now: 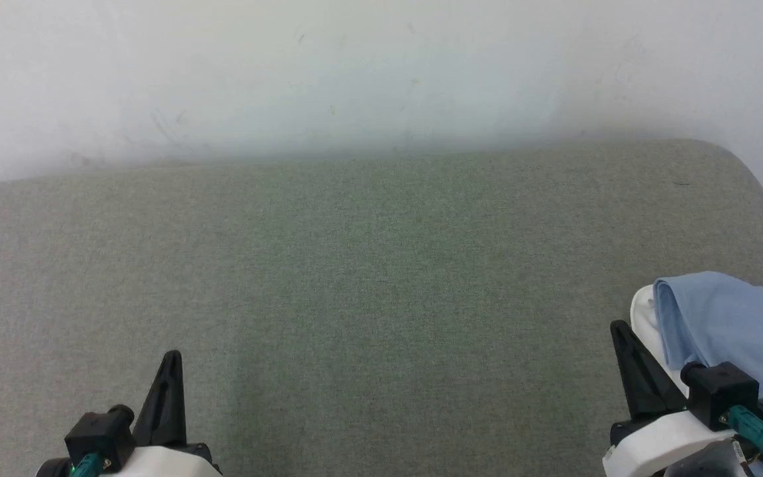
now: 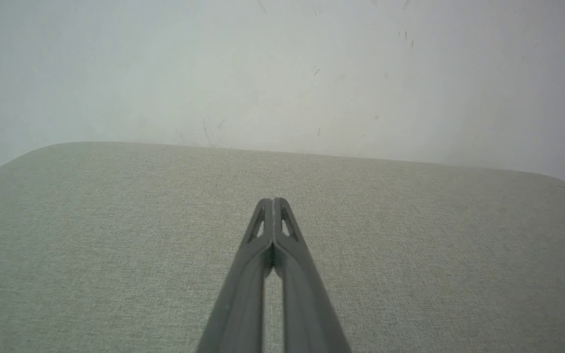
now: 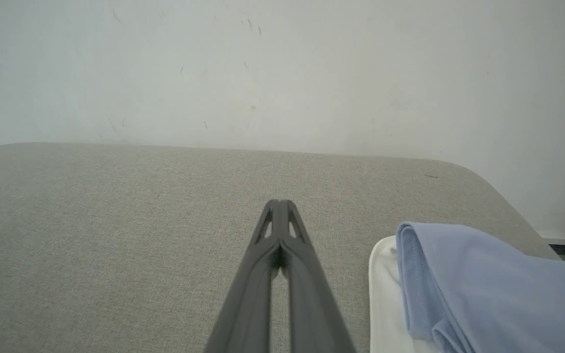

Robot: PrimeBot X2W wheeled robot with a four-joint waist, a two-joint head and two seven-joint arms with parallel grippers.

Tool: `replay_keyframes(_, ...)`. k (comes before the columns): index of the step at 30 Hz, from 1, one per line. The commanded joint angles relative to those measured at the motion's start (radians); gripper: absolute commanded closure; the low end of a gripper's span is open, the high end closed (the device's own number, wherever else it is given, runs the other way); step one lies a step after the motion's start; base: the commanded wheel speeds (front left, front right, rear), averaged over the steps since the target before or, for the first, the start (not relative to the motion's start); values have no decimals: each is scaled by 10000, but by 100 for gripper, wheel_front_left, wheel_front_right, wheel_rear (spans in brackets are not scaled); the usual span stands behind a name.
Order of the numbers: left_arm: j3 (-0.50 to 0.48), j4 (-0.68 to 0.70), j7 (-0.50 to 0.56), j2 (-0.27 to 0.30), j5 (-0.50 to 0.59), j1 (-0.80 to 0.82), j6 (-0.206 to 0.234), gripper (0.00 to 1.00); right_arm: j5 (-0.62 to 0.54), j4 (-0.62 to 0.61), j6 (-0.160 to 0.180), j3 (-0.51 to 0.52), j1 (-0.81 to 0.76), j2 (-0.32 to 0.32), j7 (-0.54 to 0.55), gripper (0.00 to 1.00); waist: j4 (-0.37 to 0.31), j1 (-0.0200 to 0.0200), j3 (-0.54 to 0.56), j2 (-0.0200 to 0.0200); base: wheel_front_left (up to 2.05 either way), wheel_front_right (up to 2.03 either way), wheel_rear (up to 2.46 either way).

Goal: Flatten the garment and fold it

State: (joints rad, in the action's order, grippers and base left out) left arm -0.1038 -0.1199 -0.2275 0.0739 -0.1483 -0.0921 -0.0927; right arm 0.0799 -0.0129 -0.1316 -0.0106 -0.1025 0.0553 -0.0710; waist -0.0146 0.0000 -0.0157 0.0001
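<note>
Clearly the right gripper [image 1: 618, 331] is nearer: the garment [image 1: 726, 318] lies bunched at the frame's lower right, just beside it and running off the edge. The left gripper [image 1: 173, 363] sits well apart at lower left. Both are pressed together, holding nothing, over the worktop [image 1: 381, 265].

Bare workroom: cloth-topped table [image 1: 355, 265], scuffed wall [image 1: 355, 66]

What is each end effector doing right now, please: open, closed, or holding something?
Left end effector: closed, holding nothing.
Right end effector: closed, holding nothing; the garment lies beside it, ungripped.
</note>
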Motion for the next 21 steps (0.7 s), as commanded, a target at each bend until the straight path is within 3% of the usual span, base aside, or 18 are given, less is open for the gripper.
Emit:
replay_keyframes(1, 40, 77, 75, -10, 125, 121, 91, 100, -83, 10, 1, 2, 131, -9, 21, 100, 3, 0, 3, -1, 0, 0, 0)
replay_keyframes(21, 216, 275, 462, -50, 364, 262, 238, 100, -209, 31, 3, 20, 288, -16, 142, 100, 28, 0, 30, -1, 0, 0, 0)
